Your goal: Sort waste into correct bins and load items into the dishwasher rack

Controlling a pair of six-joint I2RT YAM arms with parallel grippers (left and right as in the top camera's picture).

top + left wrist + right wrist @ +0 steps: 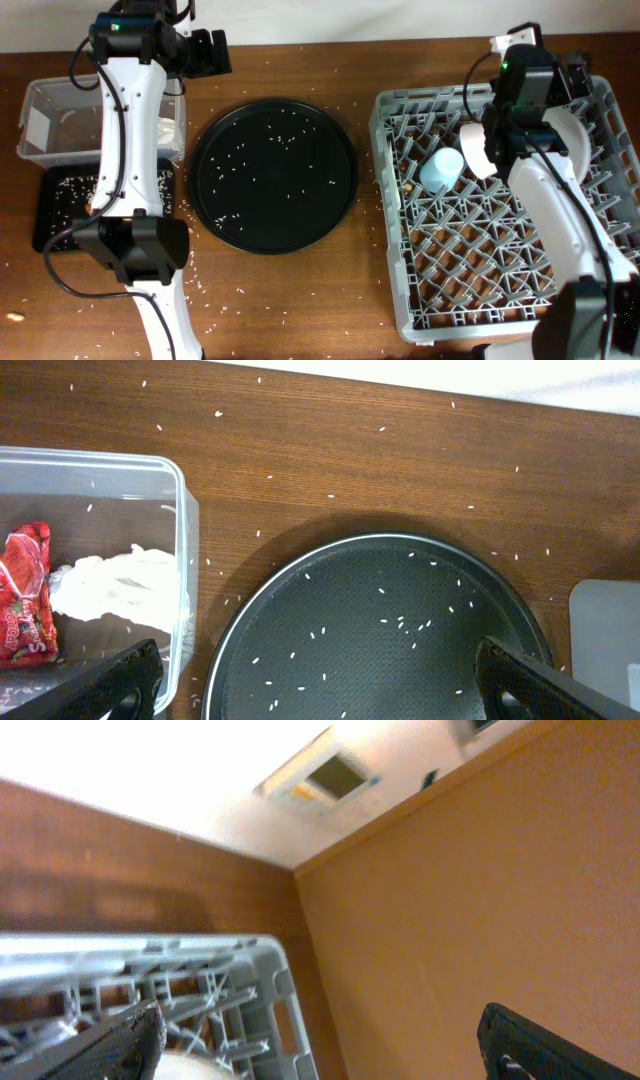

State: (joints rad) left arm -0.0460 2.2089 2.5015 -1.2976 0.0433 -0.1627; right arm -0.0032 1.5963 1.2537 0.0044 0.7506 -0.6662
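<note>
both jaws gape wide, left beside the clear tub [60,100], right over the grey rack [470,262].

left arm [128,150]: we see white shell links with black joint housings at each end
left cable [119,120]: thin, black, laid along the white link
left LED [118,27]: green, on the black wrist block
right arm [565,215]: same build, white links and black joints
right LED [507,66]: green dot on black housing
left fingers [110,685]: matte black, blunt tips
right fingers [110,1045]: black too; we get them blurred
</note>
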